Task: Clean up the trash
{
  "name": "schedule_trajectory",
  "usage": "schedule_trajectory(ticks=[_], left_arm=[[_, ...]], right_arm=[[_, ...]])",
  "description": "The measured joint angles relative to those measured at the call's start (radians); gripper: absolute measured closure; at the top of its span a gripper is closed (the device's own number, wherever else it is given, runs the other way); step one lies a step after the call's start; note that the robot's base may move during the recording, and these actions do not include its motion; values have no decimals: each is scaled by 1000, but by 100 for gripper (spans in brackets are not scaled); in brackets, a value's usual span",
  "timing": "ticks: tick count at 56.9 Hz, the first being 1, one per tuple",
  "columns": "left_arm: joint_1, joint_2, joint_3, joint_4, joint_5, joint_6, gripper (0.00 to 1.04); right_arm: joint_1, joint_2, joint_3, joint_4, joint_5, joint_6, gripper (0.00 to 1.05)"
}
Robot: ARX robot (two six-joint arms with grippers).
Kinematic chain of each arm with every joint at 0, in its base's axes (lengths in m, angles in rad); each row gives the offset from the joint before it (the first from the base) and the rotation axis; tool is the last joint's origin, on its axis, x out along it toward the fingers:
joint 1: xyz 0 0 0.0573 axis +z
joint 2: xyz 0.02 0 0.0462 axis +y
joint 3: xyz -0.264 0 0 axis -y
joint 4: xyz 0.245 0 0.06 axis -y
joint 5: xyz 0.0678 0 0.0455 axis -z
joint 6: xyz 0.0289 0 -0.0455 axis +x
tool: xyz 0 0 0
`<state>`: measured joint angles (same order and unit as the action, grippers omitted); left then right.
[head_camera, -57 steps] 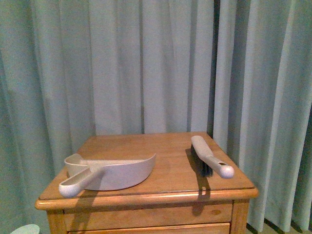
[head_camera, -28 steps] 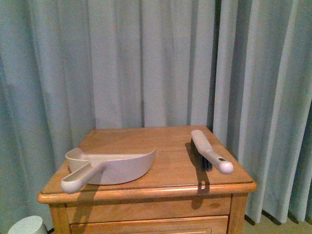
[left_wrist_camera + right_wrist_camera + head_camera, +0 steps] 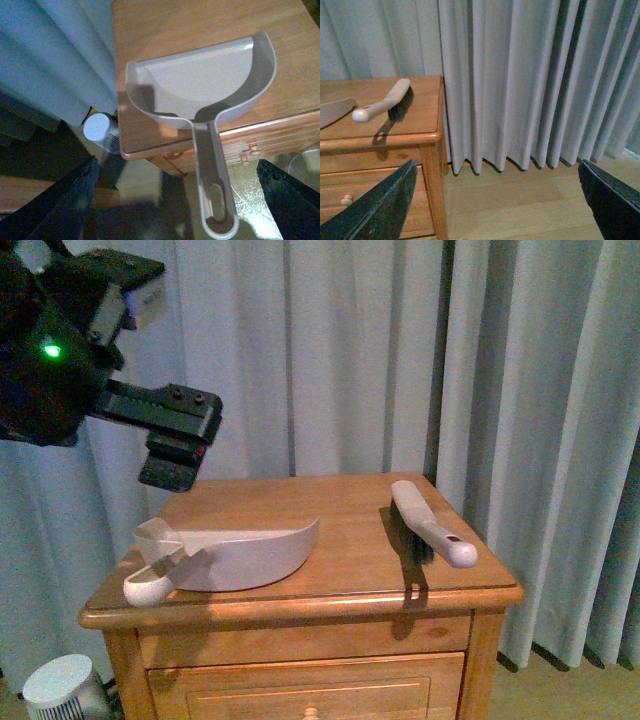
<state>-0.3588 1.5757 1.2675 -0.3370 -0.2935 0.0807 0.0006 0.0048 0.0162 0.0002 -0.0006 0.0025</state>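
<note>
The trash is out of view in every frame. A beige dustpan (image 3: 240, 560) (image 3: 200, 80) lies empty on the wooden nightstand (image 3: 300, 502), its handle (image 3: 212, 195) sticking out over the front left edge. My left gripper (image 3: 178, 452) (image 3: 175, 200) hovers open above that handle, one finger (image 3: 70, 200) on each side and well apart from it. A beige hand brush (image 3: 430, 525) (image 3: 382, 102) lies on the nightstand's right side. My right gripper (image 3: 497, 200) is open over bare floor to the right of the nightstand, holding nothing.
Grey curtains (image 3: 350, 360) hang close behind and to the right of the nightstand. A round white object (image 3: 62, 685) (image 3: 97, 127) stands on the floor by its left front corner. Drawers with knobs (image 3: 247, 152) face me. Wooden floor (image 3: 520, 200) lies to the right.
My left arm has come into the front view at the upper left, above the dustpan. The view has moved down, showing more of the drawers and the white floor object.
</note>
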Motion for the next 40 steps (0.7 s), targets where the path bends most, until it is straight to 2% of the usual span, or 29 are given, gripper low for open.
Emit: schedule_trajectory(ticks=[11, 40], left_arm=[[-28, 105, 51, -26, 5, -15, 8], [-18, 270, 74, -23, 5, -10, 8]], right_arm=[[0, 0, 0, 0, 0, 0, 7], [0, 0, 0, 0, 0, 0, 7]])
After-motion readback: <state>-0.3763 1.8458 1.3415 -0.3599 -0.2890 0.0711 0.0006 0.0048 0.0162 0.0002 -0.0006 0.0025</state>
